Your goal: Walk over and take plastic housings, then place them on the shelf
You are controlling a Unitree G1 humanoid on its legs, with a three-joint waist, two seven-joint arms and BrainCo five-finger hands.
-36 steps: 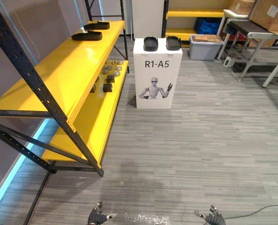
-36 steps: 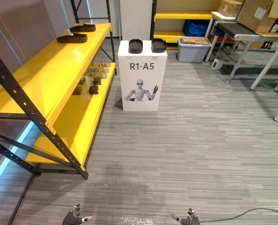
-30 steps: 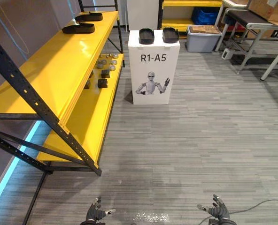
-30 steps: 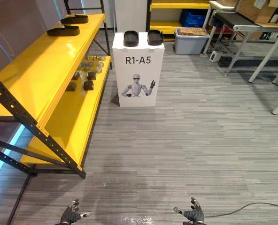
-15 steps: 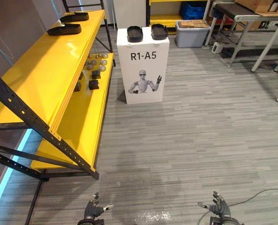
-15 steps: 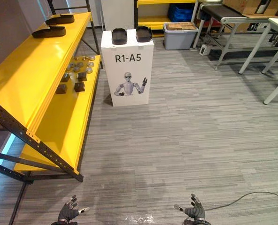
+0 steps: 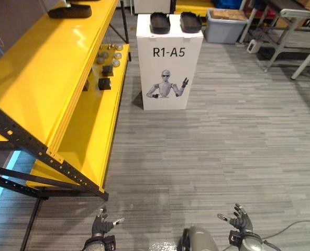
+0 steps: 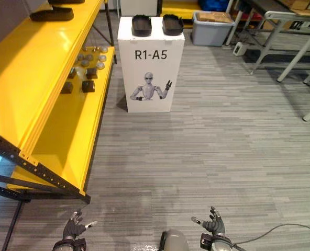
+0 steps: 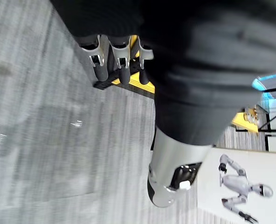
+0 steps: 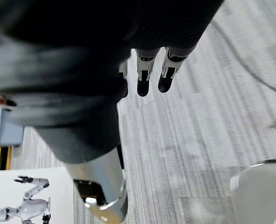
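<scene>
Ahead, black housings [image 7: 159, 22] atop white box [image 7: 168, 68] w/ printed label; left robot hand [image 7: 99, 226] & right robot hand [image 7: 240, 219] splayed, released.

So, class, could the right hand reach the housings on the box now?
Probably not: the right hand hangs open, with a stretch of floor between it and the housings on the box.

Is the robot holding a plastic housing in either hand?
No: the left hand and right hand are open and empty; two black housings lie on the white box.
</scene>
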